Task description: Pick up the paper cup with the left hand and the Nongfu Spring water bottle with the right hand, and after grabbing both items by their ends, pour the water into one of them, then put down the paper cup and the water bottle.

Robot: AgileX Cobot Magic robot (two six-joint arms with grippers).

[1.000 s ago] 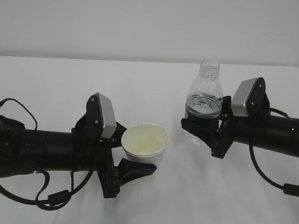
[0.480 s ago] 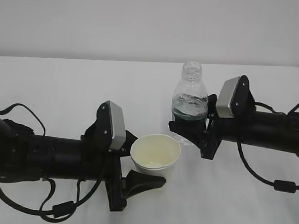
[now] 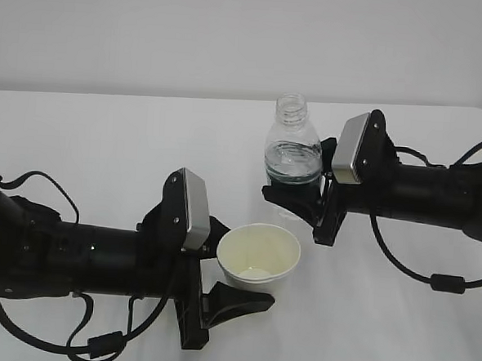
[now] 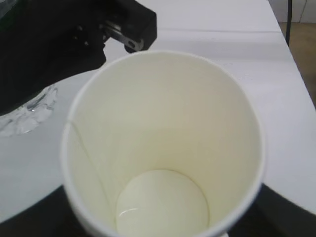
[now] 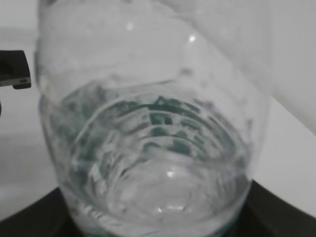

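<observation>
I have the Nongfu Spring water bottle [image 3: 292, 161] held upright over the far middle of the white counter [image 3: 104, 139], the right hand [image 3: 404, 190] reaching in from the right with its pincer [image 3: 298, 202] pinching the ribbed body at the dark green label band. I judge it the heavier of the two things: the water [image 3: 293, 161] stands around label height, the neck is capless, and the thin clear plastic will give if I squeeze harder, so a tilt should be slow. A hold low on the body, as now, leaves the neck free.

Nearer and a little to the left sits the paper cup [image 3: 259, 258], gripped low on its wall by the pincer [image 3: 239, 270] of the left hand [image 3: 81, 257]. I judge it very light and easily crushed; its rolled rim is the stiffest part.

The exterior view gives me what neither wrist camera does: bottle and cup apart, the bottle farther and higher. The left wrist view looks straight into the cup [image 4: 163, 143] and shows a thin shine at the bottom edge, perhaps a trace of liquid, I cannot tell. The right wrist view fills with the bottle [image 5: 153, 128], showing the label distorted through the water [image 5: 158, 192].
</observation>
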